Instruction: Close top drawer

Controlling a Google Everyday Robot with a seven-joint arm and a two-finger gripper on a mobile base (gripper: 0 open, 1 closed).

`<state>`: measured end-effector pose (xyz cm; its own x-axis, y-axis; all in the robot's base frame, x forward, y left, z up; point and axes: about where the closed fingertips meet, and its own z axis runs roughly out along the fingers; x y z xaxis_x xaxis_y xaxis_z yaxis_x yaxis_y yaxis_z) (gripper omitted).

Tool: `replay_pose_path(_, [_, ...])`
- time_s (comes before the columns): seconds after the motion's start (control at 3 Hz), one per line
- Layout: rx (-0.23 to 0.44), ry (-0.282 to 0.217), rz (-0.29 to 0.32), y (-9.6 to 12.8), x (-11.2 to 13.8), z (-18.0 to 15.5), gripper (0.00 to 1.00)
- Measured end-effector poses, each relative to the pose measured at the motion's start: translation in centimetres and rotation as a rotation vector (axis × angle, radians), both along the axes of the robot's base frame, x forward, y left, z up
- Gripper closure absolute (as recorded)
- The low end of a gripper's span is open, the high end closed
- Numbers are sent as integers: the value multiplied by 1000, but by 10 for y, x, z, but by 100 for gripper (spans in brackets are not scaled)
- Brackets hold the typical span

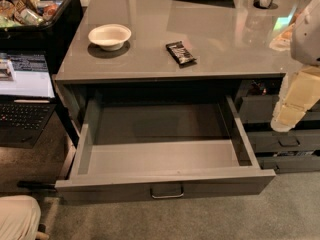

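Observation:
The top drawer (160, 156) stands pulled far out from under the grey countertop (200, 29). Its plain grey inside holds nothing. Its flat front (100, 188) faces me at the bottom of the view, with a small metal loop handle (167, 190) at its centre. My arm comes in at the right edge, white above and cream below. My gripper (292, 106) hangs at its lower end, to the right of the drawer's right wall and in front of the neighbouring drawers. It touches nothing.
A white bowl (110, 36) and a dark snack packet (180, 52) lie on the countertop. Neighbouring grey drawers (280, 140) stack at the right. An open laptop (22, 91) and a black bin of snacks (35, 9) are at the left. A beige object (17, 218) is at the bottom left.

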<state>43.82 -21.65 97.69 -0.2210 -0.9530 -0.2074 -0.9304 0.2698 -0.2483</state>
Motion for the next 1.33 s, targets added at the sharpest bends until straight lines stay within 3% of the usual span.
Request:
replay_pose_path(0.67, [16,-4,-2,-3,-1,-11,0])
replay_pose_path(1.0, [85,14,-2,-2,-10,-49,0])
replay_pose_path(1.33, [201,41,10,6,-24,-104,16])
